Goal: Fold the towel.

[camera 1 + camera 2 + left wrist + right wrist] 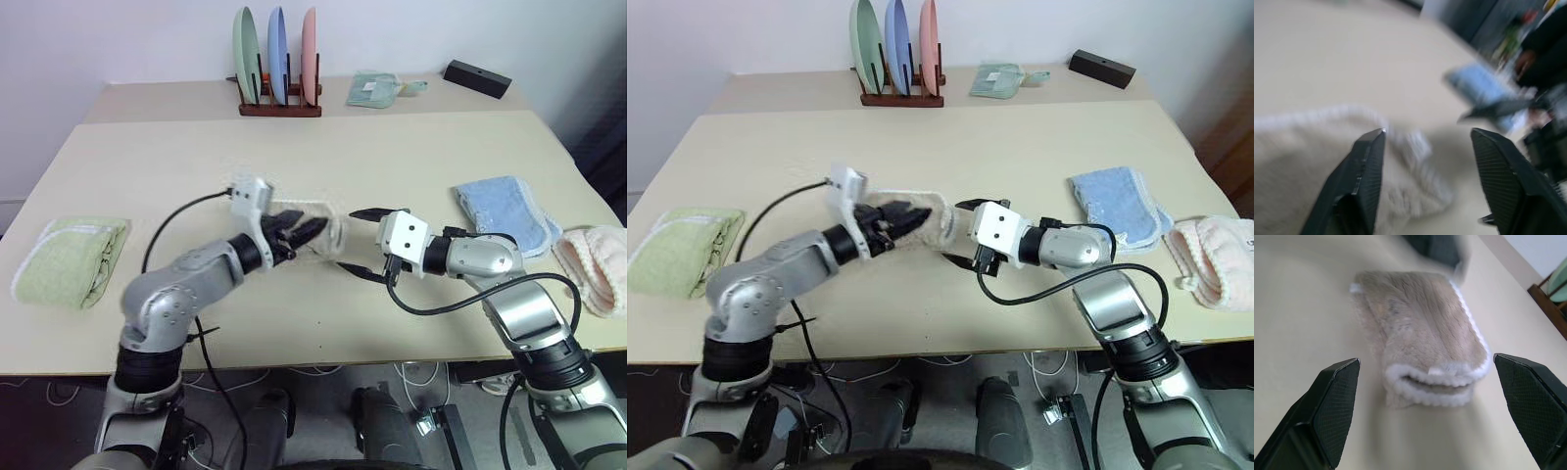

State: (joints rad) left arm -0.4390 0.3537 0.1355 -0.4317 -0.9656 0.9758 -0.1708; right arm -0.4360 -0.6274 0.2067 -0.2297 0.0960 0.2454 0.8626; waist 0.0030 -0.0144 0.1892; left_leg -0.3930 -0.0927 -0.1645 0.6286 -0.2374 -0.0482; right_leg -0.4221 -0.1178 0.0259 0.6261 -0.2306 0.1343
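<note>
The towel (1422, 350) lies folded on the worktop (392, 157) between my hands, long axis pointing away from my right fingers (1430, 406), spread wide; left fingers (1422, 166), parted, hover over its far end.

Beige table (323, 157), folded towels, plate rack (279, 108)

Bare table (323, 157) around folded towel (1420, 340)
</note>
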